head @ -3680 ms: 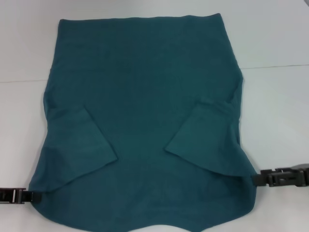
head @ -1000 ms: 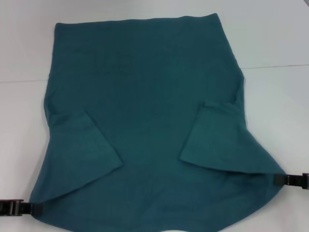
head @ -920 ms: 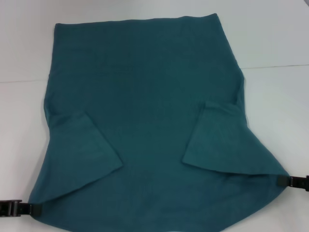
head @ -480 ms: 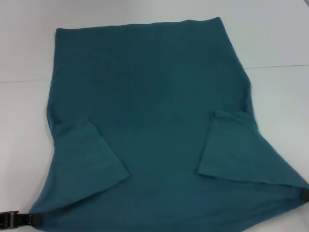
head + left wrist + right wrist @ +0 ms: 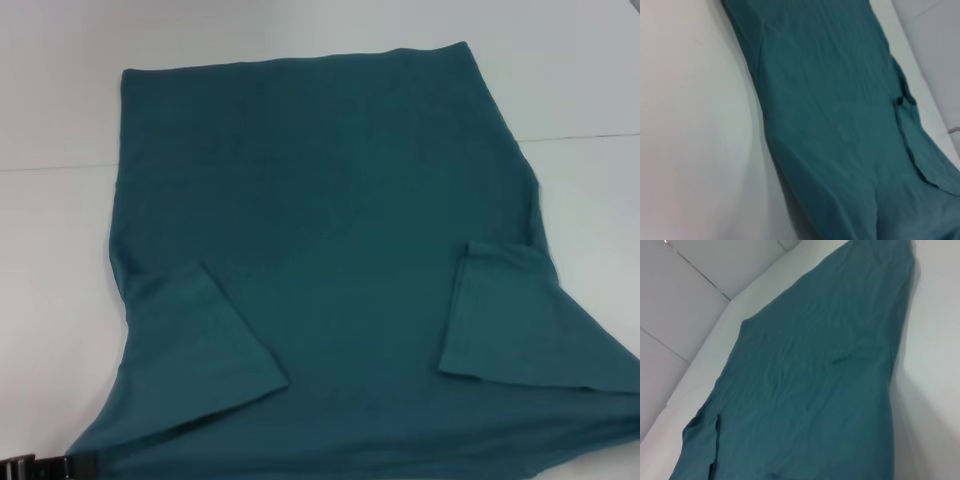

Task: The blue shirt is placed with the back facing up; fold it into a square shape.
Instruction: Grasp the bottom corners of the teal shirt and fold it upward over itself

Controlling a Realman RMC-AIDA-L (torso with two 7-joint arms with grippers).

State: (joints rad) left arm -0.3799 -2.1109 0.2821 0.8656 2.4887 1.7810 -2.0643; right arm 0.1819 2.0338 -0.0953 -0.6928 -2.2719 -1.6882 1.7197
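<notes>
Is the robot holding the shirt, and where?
The left end effector is at the shirt by its near left corner, seemingly gripping it. The right end effector most likely grips the shirt by its near right corner.

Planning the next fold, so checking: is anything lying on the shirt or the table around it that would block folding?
Nothing visible does. The blue shirt lies on the bare table, both sleeves folded inward; the left gripper is at its near left corner.

blue shirt (image 5: 330, 230) spread flat on white table (image 5: 60, 250), sleeves folded inward, left gripper (image 5: 40, 466) at its near corner
</notes>
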